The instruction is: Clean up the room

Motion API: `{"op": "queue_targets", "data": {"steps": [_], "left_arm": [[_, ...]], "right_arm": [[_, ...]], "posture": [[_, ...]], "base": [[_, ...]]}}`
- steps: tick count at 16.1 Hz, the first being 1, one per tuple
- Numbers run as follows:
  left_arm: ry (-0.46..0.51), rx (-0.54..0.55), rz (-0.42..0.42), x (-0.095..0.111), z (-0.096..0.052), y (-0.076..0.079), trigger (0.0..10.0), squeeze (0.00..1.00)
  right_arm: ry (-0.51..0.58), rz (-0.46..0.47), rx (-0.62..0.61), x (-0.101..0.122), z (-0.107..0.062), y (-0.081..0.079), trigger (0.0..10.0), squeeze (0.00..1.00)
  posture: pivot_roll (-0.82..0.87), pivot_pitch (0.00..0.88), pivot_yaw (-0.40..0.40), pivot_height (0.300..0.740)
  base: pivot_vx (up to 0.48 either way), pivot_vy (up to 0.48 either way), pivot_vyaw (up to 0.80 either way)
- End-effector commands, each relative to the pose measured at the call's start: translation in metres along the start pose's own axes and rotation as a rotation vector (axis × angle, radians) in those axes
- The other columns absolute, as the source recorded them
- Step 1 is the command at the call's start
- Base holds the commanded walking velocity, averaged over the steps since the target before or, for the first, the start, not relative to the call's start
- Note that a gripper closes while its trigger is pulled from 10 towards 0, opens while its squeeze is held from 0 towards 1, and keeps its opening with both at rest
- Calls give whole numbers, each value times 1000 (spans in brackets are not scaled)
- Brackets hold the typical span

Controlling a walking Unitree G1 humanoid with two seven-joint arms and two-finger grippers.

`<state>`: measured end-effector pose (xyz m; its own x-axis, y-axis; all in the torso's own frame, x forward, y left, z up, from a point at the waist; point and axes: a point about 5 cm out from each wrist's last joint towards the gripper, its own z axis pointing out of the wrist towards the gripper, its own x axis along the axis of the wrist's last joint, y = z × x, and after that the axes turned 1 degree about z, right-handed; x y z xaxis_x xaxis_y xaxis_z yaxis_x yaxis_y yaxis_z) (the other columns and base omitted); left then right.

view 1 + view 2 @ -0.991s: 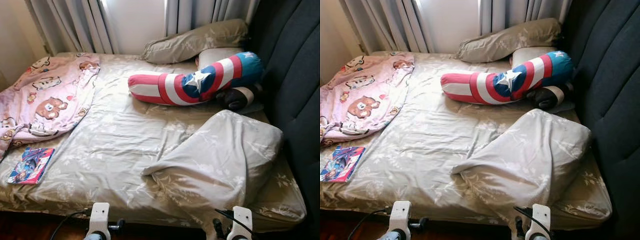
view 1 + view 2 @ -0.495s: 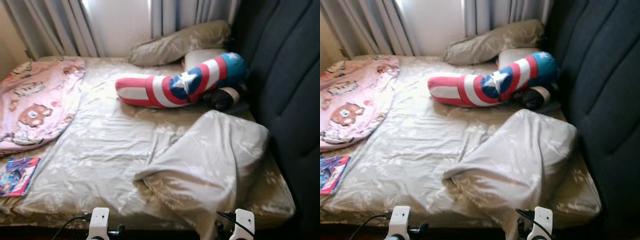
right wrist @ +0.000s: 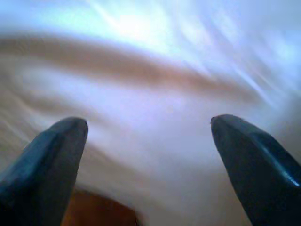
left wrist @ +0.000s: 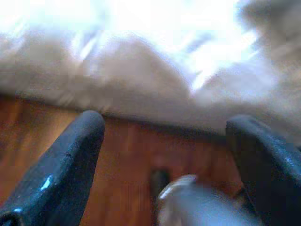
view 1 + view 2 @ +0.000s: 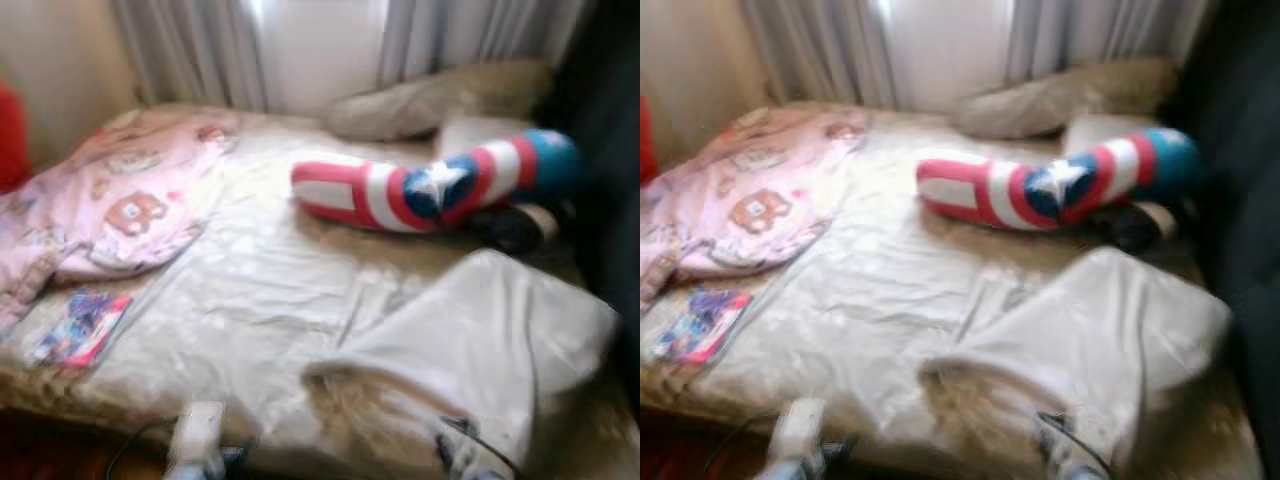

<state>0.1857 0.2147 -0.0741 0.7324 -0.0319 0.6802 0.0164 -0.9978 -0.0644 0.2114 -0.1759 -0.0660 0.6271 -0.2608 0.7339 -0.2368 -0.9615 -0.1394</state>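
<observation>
The eye views are blurred by motion. A bed (image 5: 250, 310) with a beige floral sheet lies before me. On it are a pink cartoon blanket (image 5: 110, 210) at the left, a colourful book (image 5: 80, 328) near the front left edge, a red, white and blue star bolster (image 5: 430, 190), and a rumpled beige duvet (image 5: 480, 350) at the front right. Both arms hang low at the bed's front edge. My left gripper (image 4: 164, 155) is open, facing the sheet's edge over a wooden floor. My right gripper (image 3: 148, 155) is open before pale fabric.
Beige pillows (image 5: 430, 100) lie at the head under grey curtains (image 5: 200, 50) and a bright window. A dark padded headboard (image 5: 610, 150) rises on the right. A dark round object (image 5: 510, 228) sits beside the bolster. Something red (image 5: 10, 135) shows at the far left.
The whole picture has shifted right and blurred, so the camera has turned left. More of the blanket and left wall shows. Nothing on the bed has moved.
</observation>
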Motion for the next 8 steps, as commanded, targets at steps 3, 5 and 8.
{"op": "queue_targets", "data": {"steps": [3, 5, 8], "left_arm": [[107, -21, -11, 29, 7, 10, 10000, 0], [187, -8, -32, 46, 8, 6, 10000, 0], [486, 19, -67, 106, 4, -5, 10000, 0]], "right_arm": [[61, 45, -42, 12, 1, 15, 10000, 0], [107, 43, -24, 24, 4, 12, 10000, 0], [284, 42, 22, 64, 9, -1, 10000, 0]], "posture": [[40, 0, -8, 740], [35, 0, -12, 740], [30, 0, -20, 740]], "base": [[0, 0, 0], [0, 0, 0], [0, 0, 0]]}}
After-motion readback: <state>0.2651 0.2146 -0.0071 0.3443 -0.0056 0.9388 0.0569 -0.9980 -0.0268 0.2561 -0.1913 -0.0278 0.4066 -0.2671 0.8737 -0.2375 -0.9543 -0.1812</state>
